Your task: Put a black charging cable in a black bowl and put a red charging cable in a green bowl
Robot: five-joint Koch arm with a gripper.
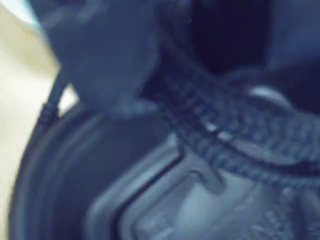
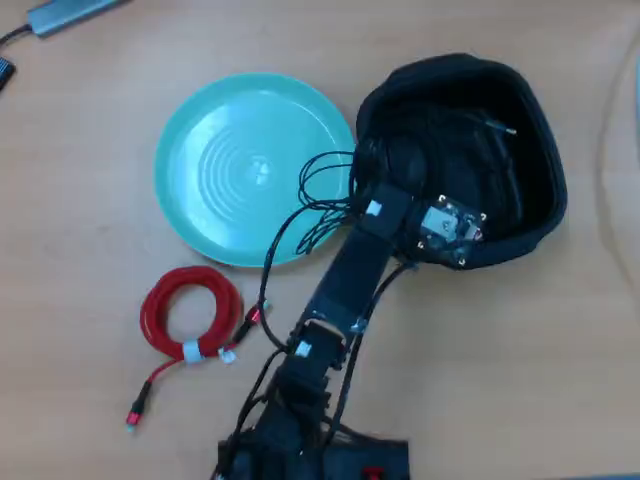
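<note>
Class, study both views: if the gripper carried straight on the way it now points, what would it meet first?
Most likely the deep black rounded-square bowl's stepped matte floor, or the coiled, braided black charging cable if it is not already held between the fingers, which cannot be told. The gripper points down into the bowl. The wrist view is blurred, so depth is uncertain.

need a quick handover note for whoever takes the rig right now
Gripper: down inside the black bowl; whether the jaws are open or shut cannot be told.
Black charging cable: visible in the wrist view, one plug end showing in the overhead view; release not confirmed.
Red charging cable: coiled on the table just below the green bowl in the overhead view, untouched.
Green bowl holds neither charging cable.
Left: make sure the black cable is released, then move the red one into the green bowl.
</note>
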